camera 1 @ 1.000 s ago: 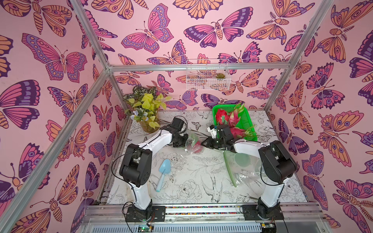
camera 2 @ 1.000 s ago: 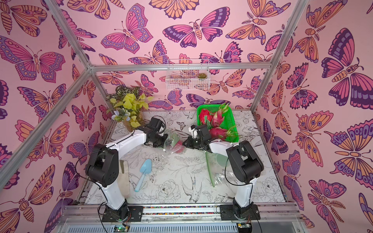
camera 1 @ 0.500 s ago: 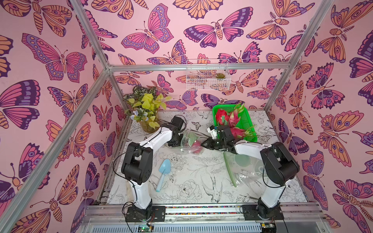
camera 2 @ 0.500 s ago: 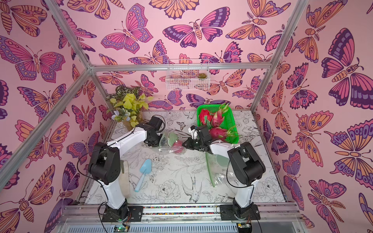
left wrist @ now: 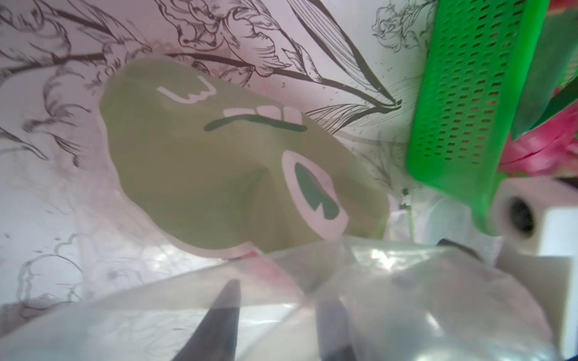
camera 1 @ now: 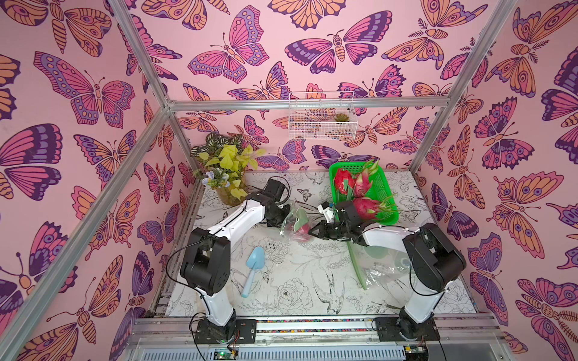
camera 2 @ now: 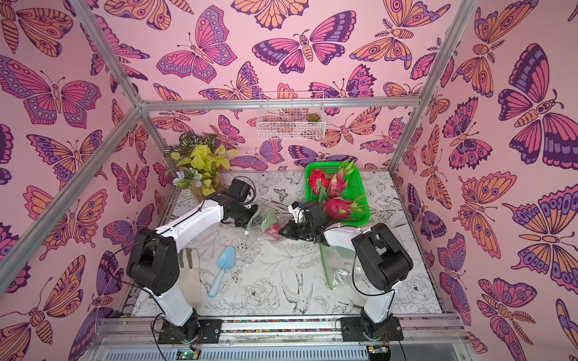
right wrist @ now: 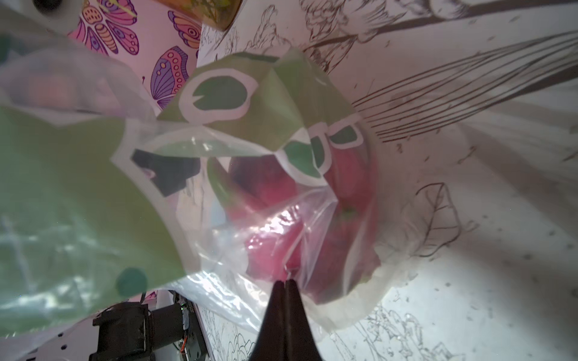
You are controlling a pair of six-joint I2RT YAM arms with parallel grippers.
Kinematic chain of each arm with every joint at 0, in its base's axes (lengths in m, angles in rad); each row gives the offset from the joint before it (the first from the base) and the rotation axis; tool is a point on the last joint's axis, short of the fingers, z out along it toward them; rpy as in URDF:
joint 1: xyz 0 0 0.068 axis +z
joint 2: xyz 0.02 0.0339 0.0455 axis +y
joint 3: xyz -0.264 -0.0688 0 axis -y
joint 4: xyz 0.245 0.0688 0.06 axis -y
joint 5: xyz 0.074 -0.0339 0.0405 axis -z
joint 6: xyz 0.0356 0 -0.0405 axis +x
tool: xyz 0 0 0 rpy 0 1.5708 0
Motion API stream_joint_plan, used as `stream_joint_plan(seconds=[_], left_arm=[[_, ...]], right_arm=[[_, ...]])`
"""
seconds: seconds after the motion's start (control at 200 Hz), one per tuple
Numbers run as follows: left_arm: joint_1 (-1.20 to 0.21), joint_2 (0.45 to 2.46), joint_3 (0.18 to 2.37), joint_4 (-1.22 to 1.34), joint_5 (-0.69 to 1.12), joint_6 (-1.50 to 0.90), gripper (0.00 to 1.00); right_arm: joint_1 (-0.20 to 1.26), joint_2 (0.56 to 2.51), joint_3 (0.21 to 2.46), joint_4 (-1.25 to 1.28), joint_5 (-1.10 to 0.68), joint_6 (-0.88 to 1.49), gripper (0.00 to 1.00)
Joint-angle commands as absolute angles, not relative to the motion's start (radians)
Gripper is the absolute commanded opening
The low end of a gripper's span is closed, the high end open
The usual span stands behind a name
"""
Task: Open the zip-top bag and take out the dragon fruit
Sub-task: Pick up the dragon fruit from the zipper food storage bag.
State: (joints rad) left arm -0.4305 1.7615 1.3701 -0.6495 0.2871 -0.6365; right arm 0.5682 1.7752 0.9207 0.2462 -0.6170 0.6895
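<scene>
The zip-top bag (camera 1: 295, 222) (camera 2: 266, 220), clear with a green print, lies crumpled between my two grippers. One magenta dragon fruit (camera 1: 301, 233) (right wrist: 272, 187) shows through its film. My right gripper (camera 1: 311, 233) (right wrist: 285, 281) is shut on a fold of the bag's clear film, just in front of the fruit. At the bag's other end, my left gripper (camera 1: 283, 215) (left wrist: 281, 290) has its fingers apart, with film draped over them. The bag's green print (left wrist: 219, 162) fills the middle of the left wrist view.
A green basket (camera 1: 383, 184) at the back right holds three more dragon fruits (camera 1: 366, 208). A second clear bag (camera 1: 384, 265) lies under my right arm. A blue scoop (camera 1: 255, 265) lies front left. A potted plant (camera 1: 226, 175) stands back left.
My left gripper has shifted slightly at the bag's end and its fingers stand a little wider. The right gripper stays shut on the film, and the bag has barely moved.
</scene>
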Motion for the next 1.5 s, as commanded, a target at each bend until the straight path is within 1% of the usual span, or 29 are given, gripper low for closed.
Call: stream_joint_plan(seconds=[0.0, 0.315, 0.416, 0.506, 0.546, 0.716, 0.776, 0.821, 0.901, 0.956, 1.027, 1.117, 1.222, 1.327, 1.492], left_arm=[[-0.422, 1.746, 1.338, -0.643, 0.304, -0.704, 0.44], [-0.403, 1.801, 1.341, -0.654, 0.321, -0.733, 0.42], [-0.403, 1.770, 1.335, -0.667, 0.313, -0.743, 0.43], [-0.403, 1.750, 1.332, -0.699, 0.347, -0.754, 0.43], [-0.405, 1.740, 1.330, -0.722, 0.354, -0.763, 0.43], [-0.407, 1.663, 1.302, -0.787, 0.310, -0.772, 0.39], [-0.401, 1.646, 1.284, -0.786, 0.331, -0.782, 0.38], [-0.399, 1.644, 1.278, -0.785, 0.358, -0.786, 0.34], [-0.399, 1.650, 1.262, -0.778, 0.377, -0.794, 0.31], [-0.391, 1.655, 1.248, -0.764, 0.369, -0.799, 0.30], [-0.370, 1.680, 1.227, -0.720, 0.414, -0.808, 0.28], [-0.362, 1.720, 1.223, -0.708, 0.417, -0.811, 0.27], [-0.355, 1.745, 1.229, -0.700, 0.386, -0.813, 0.28], [-0.351, 1.765, 1.245, -0.701, 0.346, -0.811, 0.35], [-0.346, 1.793, 1.260, -0.709, 0.268, -0.816, 0.38]], right_arm=[[0.605, 1.730, 0.887, 0.302, -0.639, 0.735, 0.00], [0.653, 1.718, 0.827, 0.405, -0.665, 0.808, 0.00], [0.661, 1.721, 0.826, 0.392, -0.650, 0.808, 0.00], [0.661, 1.720, 0.817, 0.415, -0.650, 0.824, 0.00], [0.661, 1.718, 0.816, 0.416, -0.617, 0.825, 0.00], [0.661, 1.719, 0.821, 0.401, -0.591, 0.821, 0.00], [0.661, 1.722, 0.818, 0.406, -0.587, 0.823, 0.00], [0.662, 1.727, 0.815, 0.414, -0.587, 0.828, 0.00], [0.662, 1.727, 0.809, 0.432, -0.584, 0.838, 0.00], [0.662, 1.728, 0.807, 0.441, -0.587, 0.840, 0.00], [0.664, 1.728, 0.807, 0.441, -0.590, 0.839, 0.00], [0.664, 1.723, 0.805, 0.449, -0.597, 0.842, 0.00], [0.668, 1.715, 0.801, 0.447, -0.595, 0.839, 0.00], [0.668, 1.710, 0.798, 0.448, -0.597, 0.837, 0.00], [0.669, 1.710, 0.795, 0.456, -0.606, 0.838, 0.00]])
